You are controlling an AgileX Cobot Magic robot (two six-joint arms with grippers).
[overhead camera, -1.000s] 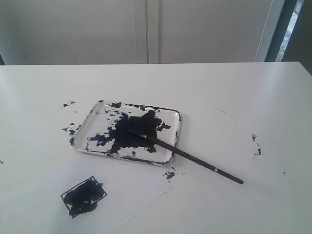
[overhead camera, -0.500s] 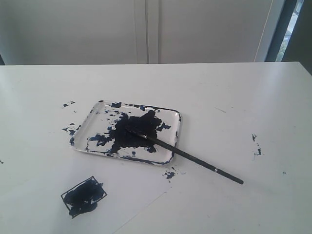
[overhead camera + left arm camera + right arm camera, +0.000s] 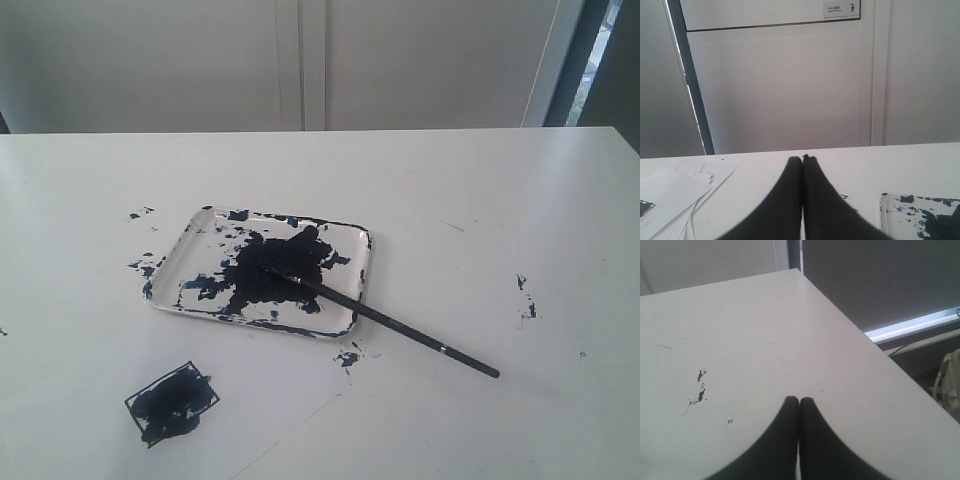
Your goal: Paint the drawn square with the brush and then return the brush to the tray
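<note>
The white tray (image 3: 190,265) lies mid-table, smeared with a large dark blotch. The black brush (image 3: 400,332) rests with its tip in the blotch and its handle running over the tray's near right rim onto the table. The drawn square (image 3: 172,403), smeared dark inside, sits on paper in front of the tray's left end. Neither gripper shows in the exterior view. My left gripper (image 3: 802,161) is shut with nothing in it, high over the table, with a corner of the tray (image 3: 886,210) off to one side. My right gripper (image 3: 799,401) is shut and empty over bare table.
Paint splatters (image 3: 527,297) mark the table right of the brush, and others (image 3: 141,266) lie left of the tray. Loose white paper sheets (image 3: 675,192) lie beside the left gripper. The table's far edge and corner (image 3: 799,271) show in the right wrist view.
</note>
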